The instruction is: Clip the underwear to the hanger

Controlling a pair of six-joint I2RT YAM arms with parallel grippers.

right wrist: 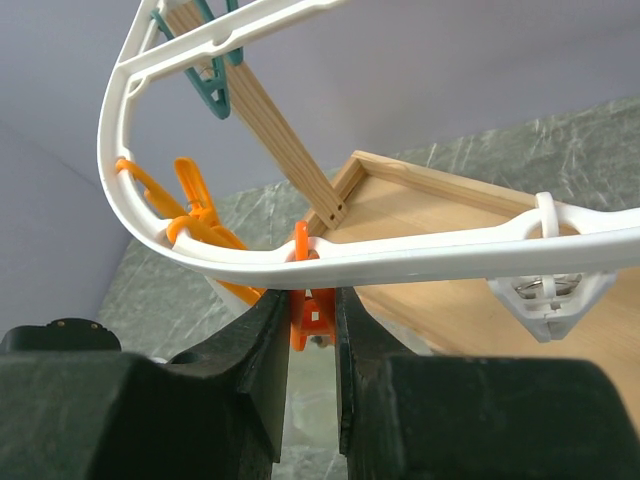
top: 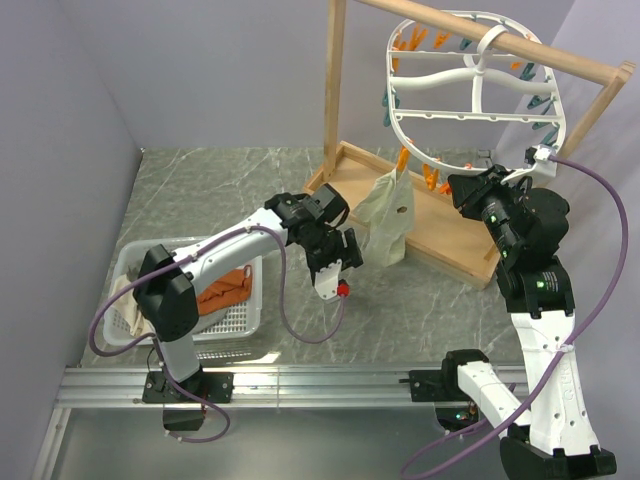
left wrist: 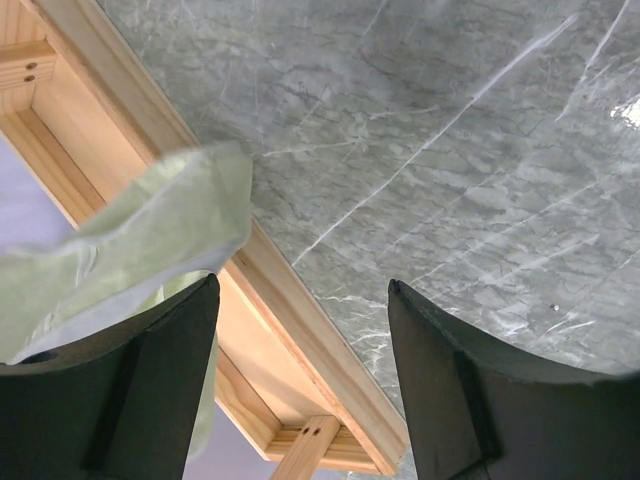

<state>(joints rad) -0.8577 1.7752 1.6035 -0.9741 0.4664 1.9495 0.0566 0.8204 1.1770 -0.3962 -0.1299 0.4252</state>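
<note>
The right tool [right wrist: 312, 302] pinches an orange plastic clothespin [right wrist: 304, 322] on the white oval hanger [right wrist: 420, 262]; the left tool [left wrist: 302, 290] is spread beside the pale cream underwear [left wrist: 150, 230].

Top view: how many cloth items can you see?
4: underwear hanging at the hanger, orange, grey and pale cloths in the basket. More may be hidden.
</note>
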